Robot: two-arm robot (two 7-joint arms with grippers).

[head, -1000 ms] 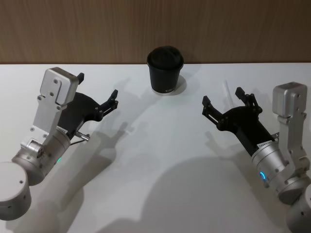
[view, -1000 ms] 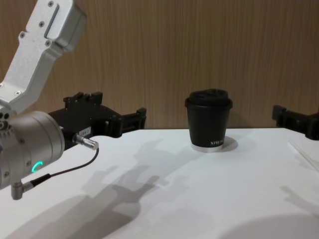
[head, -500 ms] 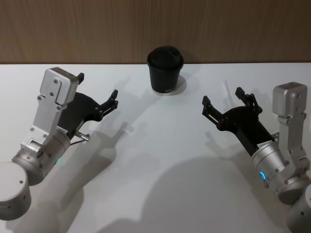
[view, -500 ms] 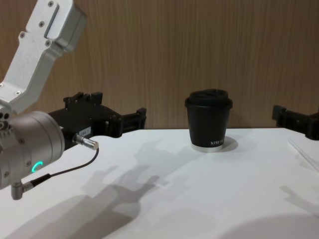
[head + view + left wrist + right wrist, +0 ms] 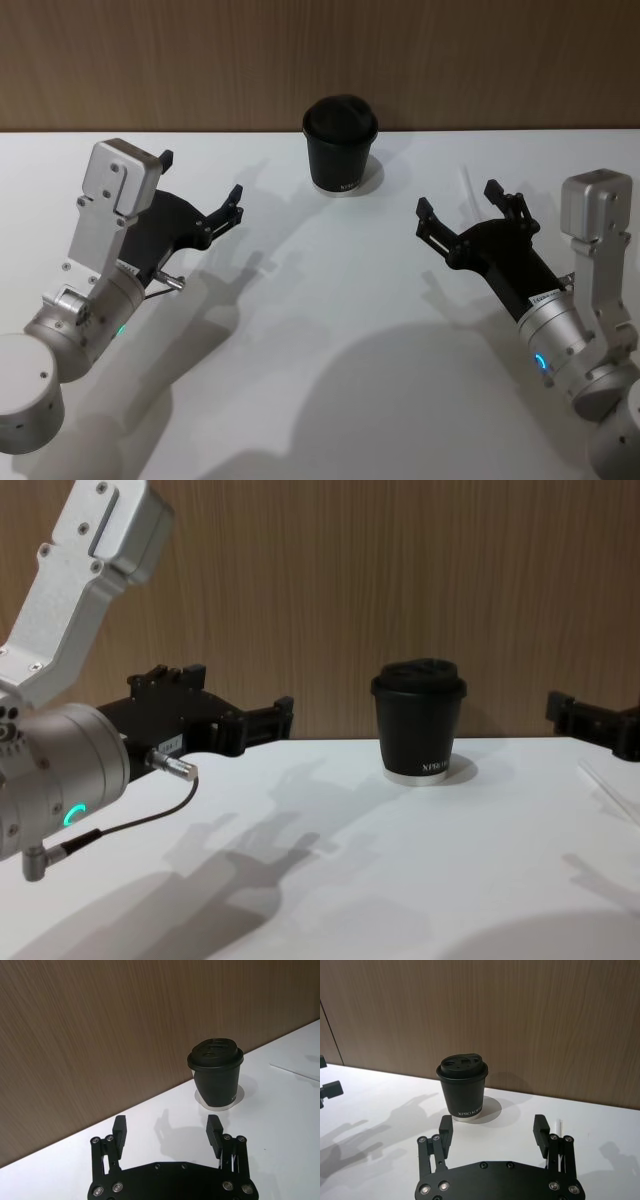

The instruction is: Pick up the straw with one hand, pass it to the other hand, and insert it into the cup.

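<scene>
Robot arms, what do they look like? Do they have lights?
Both arms are thick silver tubes with a boxy silver block at the wrist. The left gripper and right gripper are flat black, with two stubby square fingers and shiny screws. A thin dark cable plugs into the left arm. Yes: a green ring glows on the left, a blue ring on the right.

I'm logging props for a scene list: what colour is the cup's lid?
The lid is black, matching the cup; the right wrist view shows it best.
</scene>
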